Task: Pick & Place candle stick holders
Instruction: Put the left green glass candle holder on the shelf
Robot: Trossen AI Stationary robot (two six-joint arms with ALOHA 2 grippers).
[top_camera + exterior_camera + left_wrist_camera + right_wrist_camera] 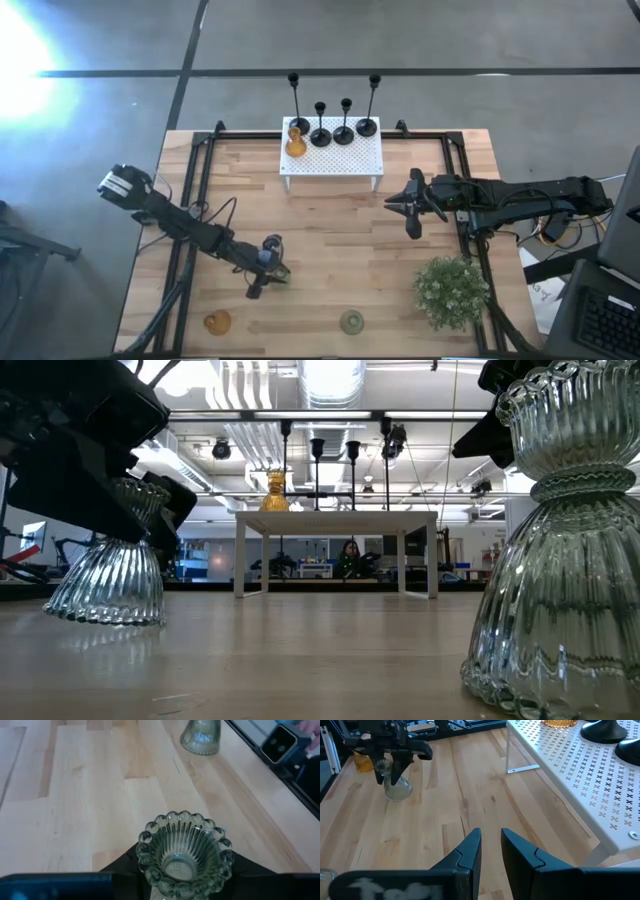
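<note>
The scene is brightly lit from ceiling lights. A strong white glare is seen on the floor at the high view's left edge. The nearest green glass holder is rendered large and slightly blurred.

Low view: near green glass holder cut off by right & bottom edges. Left tool fingers mostly hidden under the pale green holder; they're gripping it. Amber holder on rack cut off at top. Person beyond table too small to make out.
</note>
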